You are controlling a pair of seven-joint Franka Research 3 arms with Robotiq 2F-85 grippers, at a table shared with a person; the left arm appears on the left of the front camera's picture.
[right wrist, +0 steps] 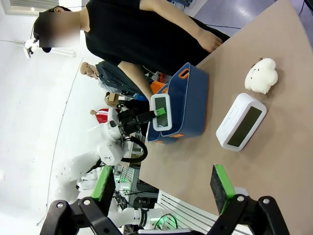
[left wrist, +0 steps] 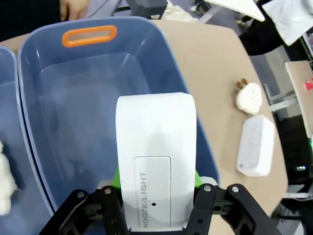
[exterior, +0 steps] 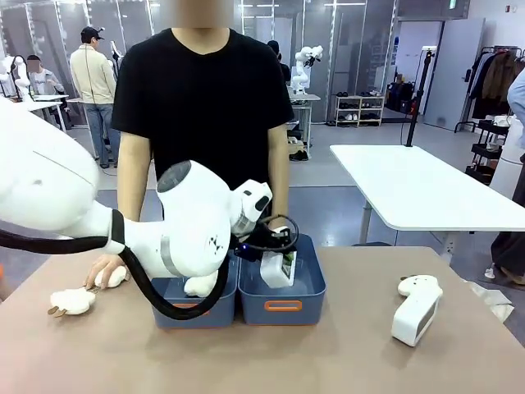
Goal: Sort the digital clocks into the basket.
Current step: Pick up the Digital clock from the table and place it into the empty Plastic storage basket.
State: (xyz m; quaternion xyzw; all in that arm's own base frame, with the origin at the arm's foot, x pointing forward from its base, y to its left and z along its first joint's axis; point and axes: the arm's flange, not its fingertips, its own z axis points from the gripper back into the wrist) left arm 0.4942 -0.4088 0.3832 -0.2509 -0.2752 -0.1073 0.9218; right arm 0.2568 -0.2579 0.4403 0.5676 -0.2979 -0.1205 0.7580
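Left pincer (left wrist: 156, 196) around digital clock (left wrist: 156, 137), over right-hand basket (left wrist: 73, 98).

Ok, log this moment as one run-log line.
left gripper: shut on digital clock, over basket | right gripper: open, empty | second clock: on table, unsorted

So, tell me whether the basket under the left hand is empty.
Empty. The basket's floor is bare; the clock over it is clamped in the left hand; whether it touches the floor, cannot tell.
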